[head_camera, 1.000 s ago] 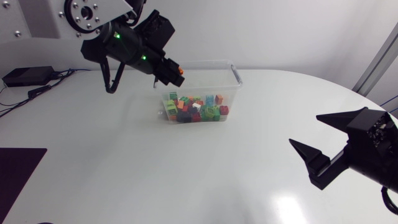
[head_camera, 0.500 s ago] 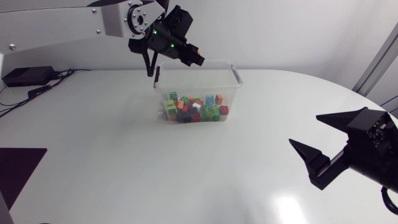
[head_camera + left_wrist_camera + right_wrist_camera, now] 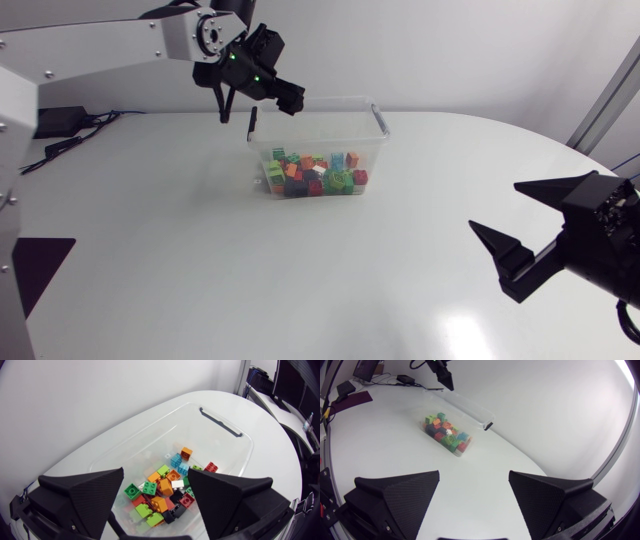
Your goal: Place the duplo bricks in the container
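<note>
The bricks (image 3: pixel 312 175) lie heaped in the clear container (image 3: pixel 381 122) at the far middle of the table (image 3: pixel 180 260). The left gripper (image 3: pixel 156 473) hangs above the container's rear left corner, its fingers spread wide and empty. The right gripper (image 3: pixel 493 207), also wide and empty, hovers over the table's right side, well apart from the container.

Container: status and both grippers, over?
Left gripper open, empty, above container. Right gripper open, empty, well clear. Duplo bricks piled inside; none seen outside.
</note>
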Available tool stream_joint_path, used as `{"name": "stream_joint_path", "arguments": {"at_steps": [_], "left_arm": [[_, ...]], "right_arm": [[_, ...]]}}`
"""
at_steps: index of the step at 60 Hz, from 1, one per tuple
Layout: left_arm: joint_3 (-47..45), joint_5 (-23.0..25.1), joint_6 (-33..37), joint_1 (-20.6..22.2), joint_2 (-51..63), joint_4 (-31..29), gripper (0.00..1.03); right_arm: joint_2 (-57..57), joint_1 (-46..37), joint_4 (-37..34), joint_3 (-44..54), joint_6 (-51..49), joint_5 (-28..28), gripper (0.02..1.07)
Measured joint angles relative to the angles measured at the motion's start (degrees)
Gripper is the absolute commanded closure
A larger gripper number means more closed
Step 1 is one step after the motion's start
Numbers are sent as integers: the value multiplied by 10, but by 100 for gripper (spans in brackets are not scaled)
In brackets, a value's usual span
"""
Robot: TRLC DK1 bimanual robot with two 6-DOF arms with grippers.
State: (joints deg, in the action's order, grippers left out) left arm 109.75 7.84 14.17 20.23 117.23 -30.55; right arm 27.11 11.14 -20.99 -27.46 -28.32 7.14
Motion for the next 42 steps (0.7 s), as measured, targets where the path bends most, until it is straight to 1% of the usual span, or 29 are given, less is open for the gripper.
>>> {"name": "stream_joint_path", "arguments": {"at_steps": [5, 9, 14, 19, 23, 28, 42], "left_arm": [[-64, -10, 5, -6, -63, 14, 5], [-120, -14, 8, -11, -124, 42, 5], [-185, -28, 9, -18, -205, 79, 5], [-241, -54, 8, -26, -278, 111, 5], [-290, -61, 8, -33, -334, 131, 5], [-348, -67, 10, -49, -394, 143, 5], [-479, -67, 25, -86, -529, 167, 5]], "right_arm": [[-11, 0, 10, 0, 1, -22, 7], [-23, 0, 24, 0, 6, -41, 7], [-45, 0, 35, 0, 18, -64, 7], [-63, 0, 43, 0, 26, -87, 7], [-72, 0, 46, 0, 28, -99, 7], [-85, 0, 50, 5, 28, -118, 7], [-118, -16, 59, 19, 33, -127, 7]]}}
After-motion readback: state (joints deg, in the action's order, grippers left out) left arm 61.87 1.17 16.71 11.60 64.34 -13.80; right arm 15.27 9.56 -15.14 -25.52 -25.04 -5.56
